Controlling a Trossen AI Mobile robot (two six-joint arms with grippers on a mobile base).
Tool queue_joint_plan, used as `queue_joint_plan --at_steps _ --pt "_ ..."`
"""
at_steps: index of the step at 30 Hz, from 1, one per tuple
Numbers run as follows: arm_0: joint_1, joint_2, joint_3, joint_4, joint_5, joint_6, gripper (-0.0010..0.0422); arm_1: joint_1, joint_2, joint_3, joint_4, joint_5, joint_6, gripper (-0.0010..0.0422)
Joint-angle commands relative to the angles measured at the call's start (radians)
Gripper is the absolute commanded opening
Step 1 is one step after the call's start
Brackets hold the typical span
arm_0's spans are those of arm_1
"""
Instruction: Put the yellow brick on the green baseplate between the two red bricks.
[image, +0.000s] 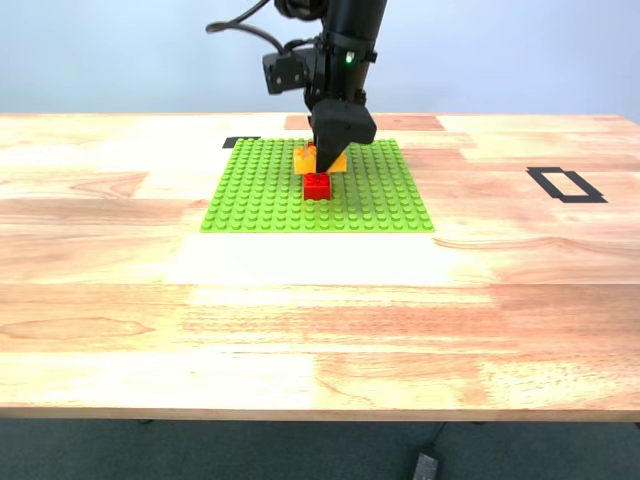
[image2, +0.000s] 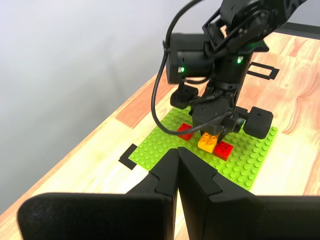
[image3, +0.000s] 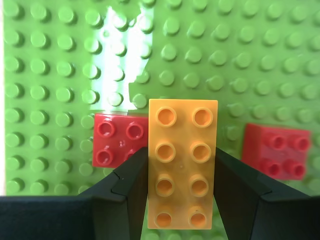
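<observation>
- Yellow-orange and studded, the long plastic yellow brick (image3: 182, 167) sits clamped lengthwise between the black fingers of my second gripper (image3: 181, 175), one finger (image3: 131, 187) pressed to each long side.
- Bright lime-green and square, the flat studded green baseplate (image: 260, 190) lies on the far half of the pale wooden table (image: 320, 320), and my second gripper (image: 328, 158) comes down on it from above, near the plate's middle.
- In the second wrist view, one small square red brick (image3: 119, 140) sits just beside the yellow brick on one side; the other red brick (image3: 277, 151) lies on the opposite side, a little apart from it.
- Both red bricks are seated on the baseplate's studs.
- From the exterior view, only one red brick (image: 318, 186) shows, right in front of the yellow brick (image: 322, 159); whether the yellow brick is pressed fully onto the studs, I cannot tell.
- My first gripper (image2: 177, 167) hangs back over the table, looking on from beyond the baseplate's edge, its two black fingers pressed together with nothing between them.
- Black tape marks (image: 566, 184) lie on the wood, one toward the exterior view's right, one at the baseplate's far corner (image: 241, 142).
</observation>
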Motion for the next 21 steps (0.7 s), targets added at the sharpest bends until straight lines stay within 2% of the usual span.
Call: queue_joint_plan --at_steps 1,21 --pt "0.0 0.0 0.0 -0.002 0.0 0.0 0.0 0.0 -0.003 -0.015 0.014 -0.003 0.002 0.0014" --pt "0.0 -0.002 0.0 -0.012 0.0 0.0 0.0 -0.018 -0.005 -0.085 0.166 0.0 0.056 0.0014"
